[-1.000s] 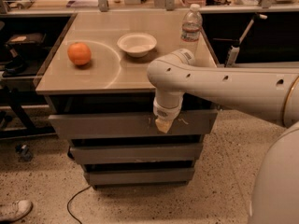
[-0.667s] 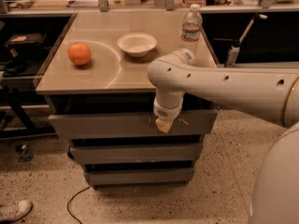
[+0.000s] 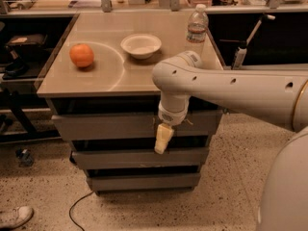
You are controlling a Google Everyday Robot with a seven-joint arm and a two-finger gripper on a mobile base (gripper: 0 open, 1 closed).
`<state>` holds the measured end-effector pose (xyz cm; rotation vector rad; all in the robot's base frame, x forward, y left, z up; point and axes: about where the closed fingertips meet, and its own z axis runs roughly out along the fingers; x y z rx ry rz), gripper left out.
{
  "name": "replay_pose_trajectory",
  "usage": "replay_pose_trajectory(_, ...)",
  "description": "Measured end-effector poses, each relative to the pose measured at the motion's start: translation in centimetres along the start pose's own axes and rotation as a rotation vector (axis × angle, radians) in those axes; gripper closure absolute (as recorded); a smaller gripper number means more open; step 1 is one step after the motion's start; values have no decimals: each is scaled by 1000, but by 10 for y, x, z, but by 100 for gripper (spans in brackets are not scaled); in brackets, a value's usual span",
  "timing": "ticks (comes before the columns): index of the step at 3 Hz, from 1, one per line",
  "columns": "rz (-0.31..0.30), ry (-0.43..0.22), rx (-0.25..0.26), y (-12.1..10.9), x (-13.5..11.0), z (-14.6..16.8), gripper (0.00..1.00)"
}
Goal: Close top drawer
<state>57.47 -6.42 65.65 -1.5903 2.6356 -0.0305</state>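
- Top drawer [image 3: 106,126] sits right under the table [image 3: 144,78] top. You see its flat grey front spanning the whole cabinet, with a dark gap between it and the top. You cannot tell from here how far out it stands.
- Your pincer [image 3: 161,146] hangs pointing down, in front of the right half of that front. Its cream tip reaches over the dark gap below the panel. You cannot tell whether it is wide or narrow, and nothing shows in its hold.
- The arm [image 3: 231,88] comes in from the right, crossing the table's front right corner.
- On the table you have an orange [image 3: 82,55] at the left, a bowl [image 3: 141,45] near the middle and a bottle [image 3: 197,25] upright at the right, all well apart.
- Two lower drawers [image 3: 139,158] sit beneath.
- On the floor, a cable [image 3: 77,208] and a shoe [image 3: 14,216] lie at the lower left.
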Motion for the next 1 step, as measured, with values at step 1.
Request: replay_pose_trajectory(1,0,0,0,0,0,0,0)
